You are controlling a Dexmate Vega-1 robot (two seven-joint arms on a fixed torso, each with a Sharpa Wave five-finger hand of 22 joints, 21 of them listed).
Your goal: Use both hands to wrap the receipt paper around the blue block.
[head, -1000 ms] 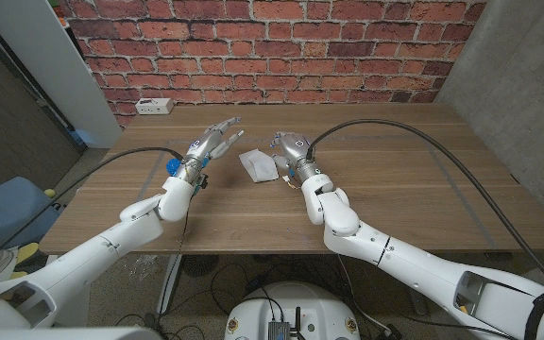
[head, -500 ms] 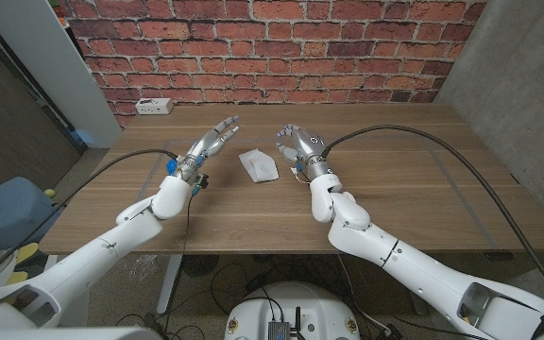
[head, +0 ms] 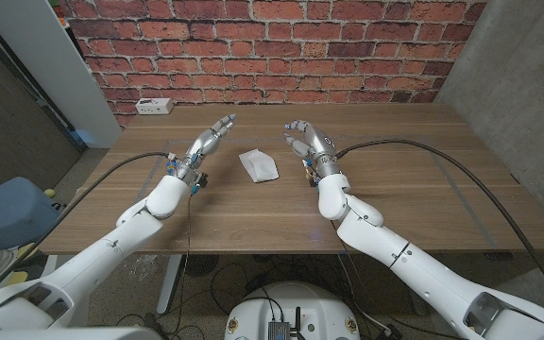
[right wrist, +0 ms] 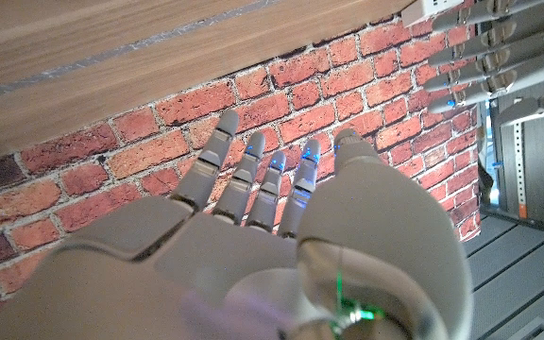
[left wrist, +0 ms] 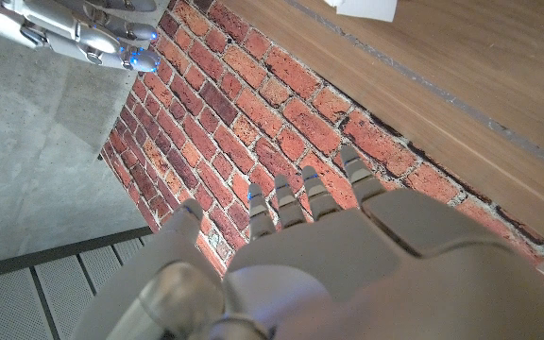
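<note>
Paper-wrapped block [head: 259, 164] on table [head: 414, 179] btwn hands, left hand [head: 208, 144] & right hand [head: 310, 144] spread, empty, apart from it

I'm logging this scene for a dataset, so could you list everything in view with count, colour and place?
table: one, brown wood, across the middle of the head view
paper bundle: one, white, on the table between the two hands; no blue shows on it
box: one, white, at the table's far left corner by the wall
brick wall: one, red, behind the table
blue bin: one, on the floor left of the table
cables: two, black, running along the arms
left hand: one, grey, fingers apart, left of the bundle, holding nothing
right hand: one, grey, fingers apart, right of the bundle, holding nothing
</note>
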